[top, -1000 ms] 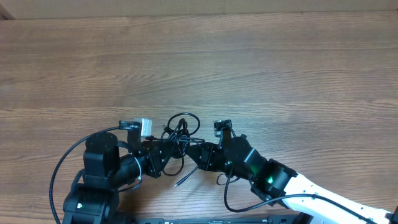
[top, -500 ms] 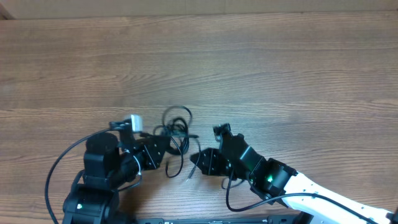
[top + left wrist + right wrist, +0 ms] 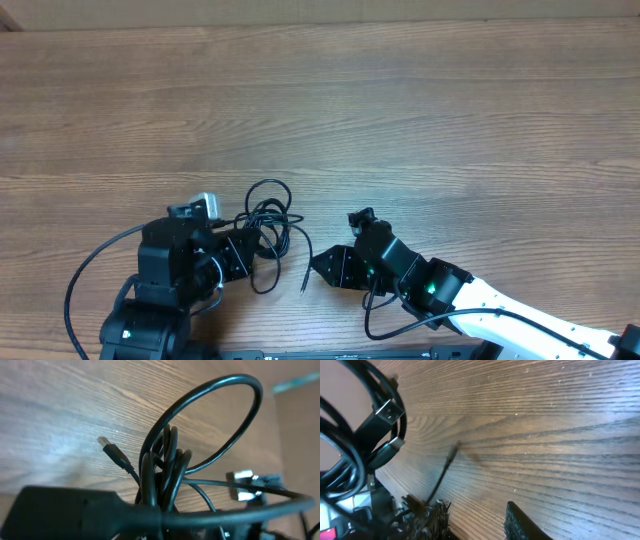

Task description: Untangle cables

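The cables (image 3: 268,208) are a tangle of thin black cords in loose loops held above the wooden table, near the front left of centre. My left gripper (image 3: 243,254) is shut on the lower left of the bundle. In the left wrist view the cords (image 3: 169,455) fill the middle, with a big loop above and a silver plug (image 3: 105,443) sticking out to the left; the jaws are hidden behind them. My right gripper (image 3: 318,267) is open and empty, to the right of the bundle. One loose cord end (image 3: 302,283) trails towards it and shows by its left finger (image 3: 445,467). The bundle's plugs (image 3: 382,417) show in the right wrist view.
The wooden table (image 3: 400,120) stretches bare behind and to the right of both arms. Thick black robot cables (image 3: 85,285) loop around the left arm's base at the front edge.
The left gripper has pulled the bundle to the left. The right gripper has let go of the cords, opened and drawn back towards the front right, leaving a gap to the bundle.
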{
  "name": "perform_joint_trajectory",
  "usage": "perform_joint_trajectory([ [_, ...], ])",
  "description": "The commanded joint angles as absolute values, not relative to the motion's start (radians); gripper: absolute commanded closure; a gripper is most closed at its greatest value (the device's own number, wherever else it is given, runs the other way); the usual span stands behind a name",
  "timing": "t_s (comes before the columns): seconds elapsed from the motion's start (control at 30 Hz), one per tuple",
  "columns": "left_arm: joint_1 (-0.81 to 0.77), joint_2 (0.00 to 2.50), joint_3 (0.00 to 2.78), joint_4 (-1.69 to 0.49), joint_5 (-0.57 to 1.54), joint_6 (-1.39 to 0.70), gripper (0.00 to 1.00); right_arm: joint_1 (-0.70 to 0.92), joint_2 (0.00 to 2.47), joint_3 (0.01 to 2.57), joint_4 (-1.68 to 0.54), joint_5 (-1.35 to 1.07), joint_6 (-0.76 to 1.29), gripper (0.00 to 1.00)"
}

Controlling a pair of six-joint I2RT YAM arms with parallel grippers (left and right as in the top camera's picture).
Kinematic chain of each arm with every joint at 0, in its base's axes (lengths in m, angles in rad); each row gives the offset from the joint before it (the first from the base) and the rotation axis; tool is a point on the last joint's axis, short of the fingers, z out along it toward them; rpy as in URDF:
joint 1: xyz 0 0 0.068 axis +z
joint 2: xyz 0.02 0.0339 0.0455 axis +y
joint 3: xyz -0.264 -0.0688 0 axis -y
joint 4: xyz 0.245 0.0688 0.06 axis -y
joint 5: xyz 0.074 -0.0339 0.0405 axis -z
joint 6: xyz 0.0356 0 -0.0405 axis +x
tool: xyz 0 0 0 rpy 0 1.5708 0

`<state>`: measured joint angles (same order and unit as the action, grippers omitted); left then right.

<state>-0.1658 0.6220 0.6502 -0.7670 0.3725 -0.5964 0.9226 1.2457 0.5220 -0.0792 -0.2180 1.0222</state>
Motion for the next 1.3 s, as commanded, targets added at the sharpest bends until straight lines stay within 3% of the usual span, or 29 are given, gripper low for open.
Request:
perform_joint_trajectory([
  [0.0,-0.164,0.622,0.674,-0.780,0.367,-0.420,0.96,0.919,1.242,0.525,-0.020,-0.303,0.957,0.64],
  [0.03,-0.164,0.622,0.674,-0.791,0.368,-0.418,0.96,0.919,1.242,0.525,0.028,-0.347,0.904,0.64],
  [0.17,-0.164,0.623,0.674,-0.796,0.457,-0.418,0.96,0.919,1.242,0.525,0.192,-0.449,0.808,0.44],
  [0.37,-0.164,0.623,0.674,-0.762,0.710,-0.361,0.96,0.919,1.242,0.525,0.163,-0.286,0.809,0.44],
  [0.47,-0.164,0.623,0.674,-0.764,0.762,-0.358,0.96,0.919,1.242,0.525,0.183,-0.262,0.805,0.52],
  [0.67,-0.165,0.623,0.674,-0.780,0.783,-0.332,0.96,0.919,1.242,0.525,0.235,-0.283,0.868,0.87],
  [0.77,-0.164,0.623,0.674,-0.803,0.783,-0.316,0.96,0.919,1.242,0.525,0.281,-0.303,0.871,0.96],
  [0.97,-0.164,0.623,0.674,-0.835,0.754,-0.292,0.96,0.919,1.242,0.525,0.419,-0.371,0.860,0.96],
  [1.27,-0.164,0.637,0.674,-0.926,0.364,-0.426,0.96,0.919,1.241,0.525,0.495,-0.510,0.803,0.96],
])
